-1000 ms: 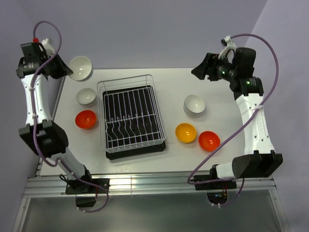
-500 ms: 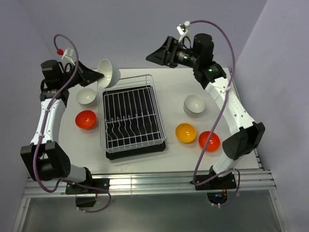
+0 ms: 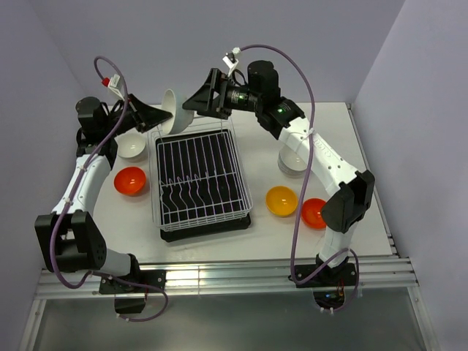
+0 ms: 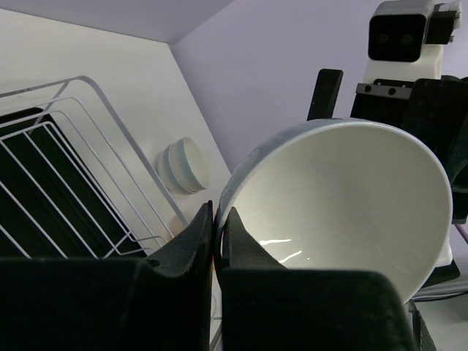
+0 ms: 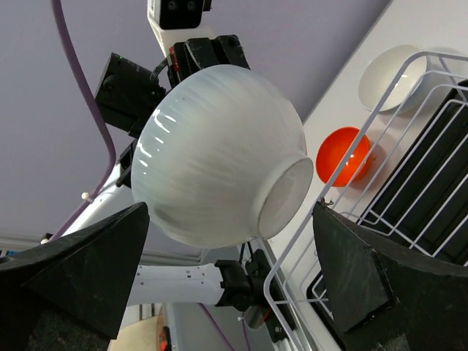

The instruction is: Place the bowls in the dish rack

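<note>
The left gripper is clenched on the rim of a glossy white round bowl. It holds the bowl on its side in the air above the far edge of the white wire dish rack. The right gripper is spread wide, with one finger on either side of that bowl and neither touching it. On the white table rest a single white bowl, a left red-orange bowl, a right red-orange bowl, one yellow-orange bowl and a white bowl stack.

Stacked white bowls partly behind right arm, red-orange bowl partly under its elbow, rim of held bowl behind left gripper, dish rack cropped by wrist views.
</note>
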